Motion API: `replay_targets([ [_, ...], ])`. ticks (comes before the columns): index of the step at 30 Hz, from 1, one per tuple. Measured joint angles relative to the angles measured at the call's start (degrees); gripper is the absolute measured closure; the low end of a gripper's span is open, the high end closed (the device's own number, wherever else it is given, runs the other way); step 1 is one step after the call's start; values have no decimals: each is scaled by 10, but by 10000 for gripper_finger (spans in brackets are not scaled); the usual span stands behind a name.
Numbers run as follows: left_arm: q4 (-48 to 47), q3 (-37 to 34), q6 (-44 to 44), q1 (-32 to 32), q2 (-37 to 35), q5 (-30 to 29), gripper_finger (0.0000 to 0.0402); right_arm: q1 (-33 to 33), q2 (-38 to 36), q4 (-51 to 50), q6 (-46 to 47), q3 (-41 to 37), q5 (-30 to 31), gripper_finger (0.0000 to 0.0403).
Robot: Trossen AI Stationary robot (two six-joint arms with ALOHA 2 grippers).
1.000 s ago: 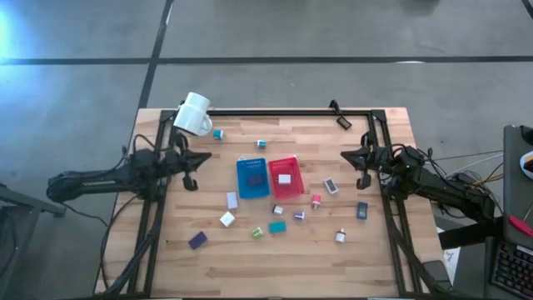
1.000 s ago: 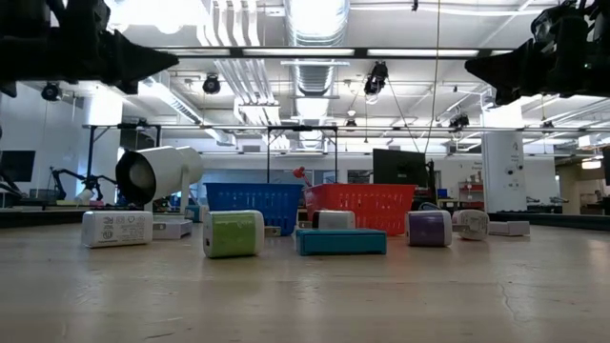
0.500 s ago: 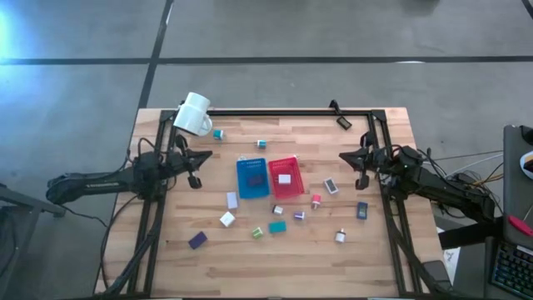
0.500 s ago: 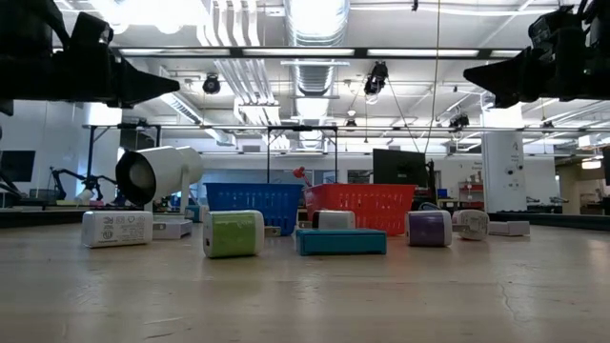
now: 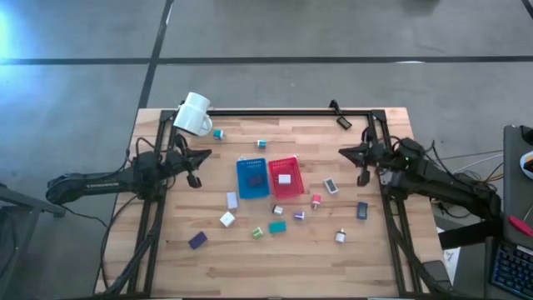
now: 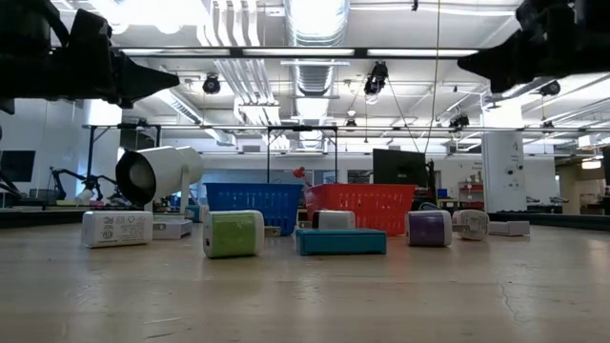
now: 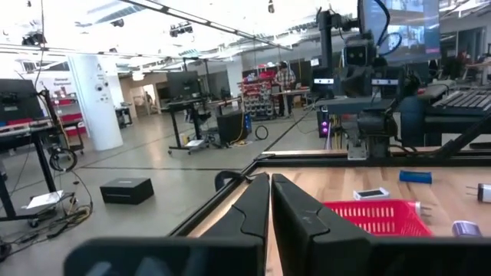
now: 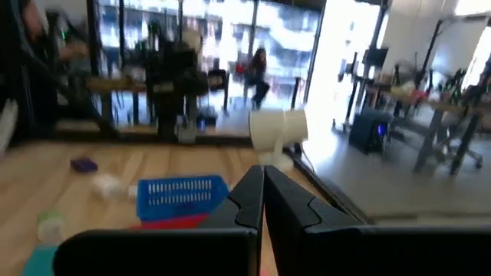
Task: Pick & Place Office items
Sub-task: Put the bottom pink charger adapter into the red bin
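One white item (image 5: 285,178) lay in the red tray (image 5: 286,191) and a dark one in the blue tray; the rest were scattered around the trays. Left gripper (image 5: 198,156) and right gripper (image 5: 348,153) hovered clenched, empty.

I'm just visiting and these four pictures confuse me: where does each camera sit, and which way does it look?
High view: above, looking straight down on the wooden table, left gripper and right gripper.
Low view: at tabletop height, facing the room; both arms overhead.
Left wrist view: on the left arm, past its shut fingers toward the red tray.
Right wrist view: on the right arm, toward the blue tray and white mug.
All views share the trays.
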Motion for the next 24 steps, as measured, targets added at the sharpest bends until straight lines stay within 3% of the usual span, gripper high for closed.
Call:
replay_targets([
  [6, 0, 0, 4, 0, 0, 0, 378, 1, 116, -198, -17, 133, -92, 394],
  [10, 0, 0, 1, 0, 0, 0, 378, 14, 195, -260, 26, 189, -102, 394],
  [17, 0, 0, -3, 0, 0, 0, 378, 52, 309, -279, 94, 241, -85, 394],
  [22, 0, 0, -3, 0, 0, 0, 378, 122, 379, -306, 112, 281, 30, 394],
  [24, 0, 0, -3, 0, 0, 0, 378, 142, 405, -322, 112, 291, 44, 394],
])
